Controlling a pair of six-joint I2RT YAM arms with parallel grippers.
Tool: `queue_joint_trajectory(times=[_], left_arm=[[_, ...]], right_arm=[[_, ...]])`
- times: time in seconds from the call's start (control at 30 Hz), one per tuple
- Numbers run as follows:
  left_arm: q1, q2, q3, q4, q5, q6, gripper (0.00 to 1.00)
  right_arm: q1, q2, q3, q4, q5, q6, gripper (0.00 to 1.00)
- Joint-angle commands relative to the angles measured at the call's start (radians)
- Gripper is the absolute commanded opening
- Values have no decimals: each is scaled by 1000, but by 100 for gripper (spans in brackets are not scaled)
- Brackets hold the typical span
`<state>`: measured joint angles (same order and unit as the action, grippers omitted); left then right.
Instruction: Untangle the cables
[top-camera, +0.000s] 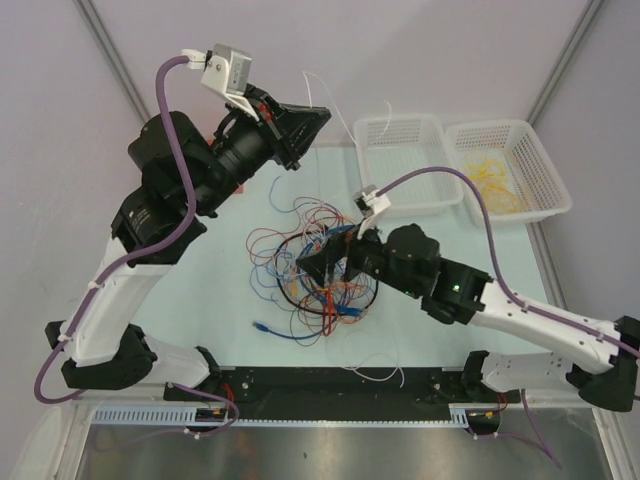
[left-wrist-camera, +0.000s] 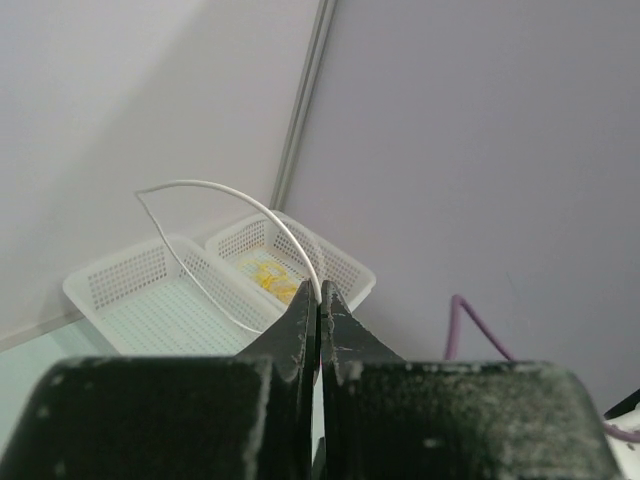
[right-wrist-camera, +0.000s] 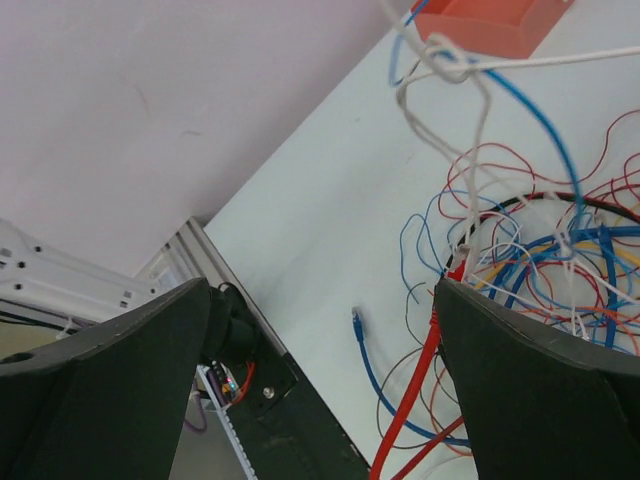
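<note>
The cables (top-camera: 318, 262) lie in a tangled heap of red, blue, orange, white and black wires at the table's middle. My left gripper (top-camera: 318, 115) is raised high at the back, shut on a thin white wire (top-camera: 316, 88). In the left wrist view that white wire (left-wrist-camera: 250, 205) arcs up out of the closed gripper (left-wrist-camera: 320, 292). My right gripper (top-camera: 322, 262) hovers open over the heap. In the right wrist view the open gripper (right-wrist-camera: 320, 300) holds nothing. The tangle (right-wrist-camera: 540, 260), a thick red cable (right-wrist-camera: 415, 390) and a blue plug-ended cable (right-wrist-camera: 357, 322) lie below it.
Two white baskets stand at the back right: the left one (top-camera: 400, 160) looks empty, the right one (top-camera: 530, 150) holds yellow wires (top-camera: 490, 175). A loose white wire (top-camera: 375, 370) lies near the front edge. An orange-red open bin sits beyond the heap.
</note>
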<state>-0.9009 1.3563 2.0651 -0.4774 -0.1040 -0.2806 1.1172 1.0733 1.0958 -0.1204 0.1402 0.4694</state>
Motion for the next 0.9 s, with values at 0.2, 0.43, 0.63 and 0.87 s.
queue_joint_trajectory(times=[0.2, 0.43, 0.63, 0.87], left_arm=[[-1, -16, 90, 25, -9, 3, 0], [-1, -57, 99, 75, -37, 11, 0], [-1, -69, 116, 82, -80, 50, 0], [-1, -62, 119, 83, -103, 69, 0]], right_arm=[[-2, 100, -54, 65, 94, -32, 48], [-57, -2, -120, 74, 182, -63, 25], [-112, -107, -140, 45, 168, -63, 37], [-108, -180, -140, -16, 156, -57, 67]])
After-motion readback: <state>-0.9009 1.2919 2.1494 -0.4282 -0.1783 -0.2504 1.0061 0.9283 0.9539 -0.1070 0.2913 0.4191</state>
